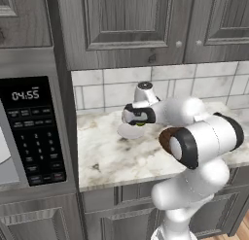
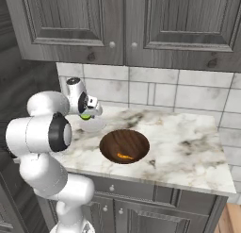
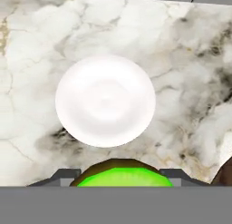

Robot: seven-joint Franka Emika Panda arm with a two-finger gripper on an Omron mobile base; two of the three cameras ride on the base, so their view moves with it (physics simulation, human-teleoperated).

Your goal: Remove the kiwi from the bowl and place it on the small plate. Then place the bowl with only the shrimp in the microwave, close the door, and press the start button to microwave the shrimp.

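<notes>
Left base view: my gripper (image 1: 138, 121) hangs over the small plate (image 1: 129, 132), clamped on the kiwi (image 1: 140, 123), a bright green speck between the dark fingers. That plate lies on the tabletop (image 1: 112, 156) near its back edge by the tiled wall. The bowl (image 1: 166, 138) peeks out brown behind my forearm. The microwave (image 1: 30, 132) stands at the tabletop's left end, its keypad panel lit with white digits.

Right base view: my gripper (image 2: 87, 114) holds the kiwi (image 2: 85, 117) just above the small plate (image 2: 92, 125) toward the tabletop's (image 2: 188, 147) back left. The bowl (image 2: 124, 145) sits near the front edge, with the shrimp (image 2: 124, 156) lying inside it.

Hand view: the kiwi (image 3: 123, 175) sits gripped between my fingertips (image 3: 63, 177), and the small plate (image 3: 105, 100) lies bare beneath on the marble.
</notes>
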